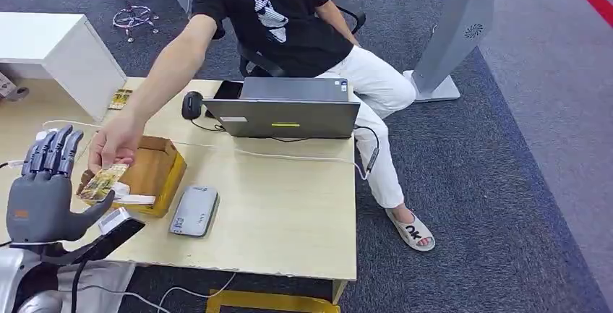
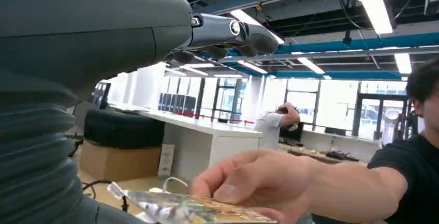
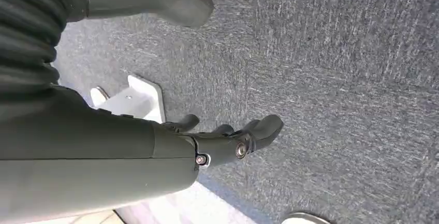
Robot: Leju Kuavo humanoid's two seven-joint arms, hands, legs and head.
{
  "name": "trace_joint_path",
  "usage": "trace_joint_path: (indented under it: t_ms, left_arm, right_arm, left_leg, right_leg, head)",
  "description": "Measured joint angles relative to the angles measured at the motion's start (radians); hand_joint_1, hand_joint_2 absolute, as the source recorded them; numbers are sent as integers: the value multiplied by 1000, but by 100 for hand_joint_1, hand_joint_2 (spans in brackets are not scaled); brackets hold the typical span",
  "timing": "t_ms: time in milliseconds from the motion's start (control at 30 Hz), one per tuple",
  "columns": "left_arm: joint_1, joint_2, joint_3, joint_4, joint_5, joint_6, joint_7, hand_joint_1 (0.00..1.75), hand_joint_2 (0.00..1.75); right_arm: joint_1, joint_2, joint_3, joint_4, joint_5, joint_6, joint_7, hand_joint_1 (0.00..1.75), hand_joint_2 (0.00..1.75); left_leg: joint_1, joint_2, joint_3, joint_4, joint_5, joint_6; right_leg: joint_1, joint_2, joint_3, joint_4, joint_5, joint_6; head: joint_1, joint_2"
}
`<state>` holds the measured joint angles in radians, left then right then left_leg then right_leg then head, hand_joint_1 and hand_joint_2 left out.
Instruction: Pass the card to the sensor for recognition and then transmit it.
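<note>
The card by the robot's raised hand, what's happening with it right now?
A seated person's hand holds the card out toward the robot's left hand, which is raised with its fingers apart and holds nothing. The card sits just above the robot's thumb, over the front edge of an open cardboard box on the table. A grey card reader lies on the table beside the box. The right hand hangs over the carpet, holding nothing.
</note>
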<state>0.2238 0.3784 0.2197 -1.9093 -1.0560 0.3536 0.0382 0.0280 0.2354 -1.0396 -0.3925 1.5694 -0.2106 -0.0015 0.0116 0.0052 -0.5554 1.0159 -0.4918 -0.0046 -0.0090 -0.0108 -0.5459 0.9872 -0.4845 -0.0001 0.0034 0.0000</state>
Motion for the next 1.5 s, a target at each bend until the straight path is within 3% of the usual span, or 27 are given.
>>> trace_joint_path:
  t_ms: [967,1100,1267,1500]
  left_arm:
    - [24,-4,10,0,81,4,-63,175,175]
    - [30,-10,10,0,79,-28,-63,175,175]
    - [66,-6,-16,-2,11,-98,-47,175,175]
    - [181,11,-84,-16,-93,-70,36,175,175]
  right_arm:
    - [-6,-5,40,26,-2,-30,19,0,175]
    - [-7,-5,43,27,-3,-30,13,0,175]
    - [-7,-5,44,27,-17,-18,19,0,175]
    - [-6,-5,44,17,-35,11,22,0,175]
  left_leg:
    - [0,0,0,0,0,0]
    - [0,0,0,0,0,0]
    - [0,0,0,0,0,0]
    - [0,1,0,0,-1,0]
  right_leg:
    - [0,0,0,0,0,0]
    - [0,0,0,0,0,0]
    - [0,1,-1,0,0,0]
    - [0,1,-1,0,0,0]
  head:
    - [0,0]
    - [0,0]
    - [0,0]
    - [0,0]
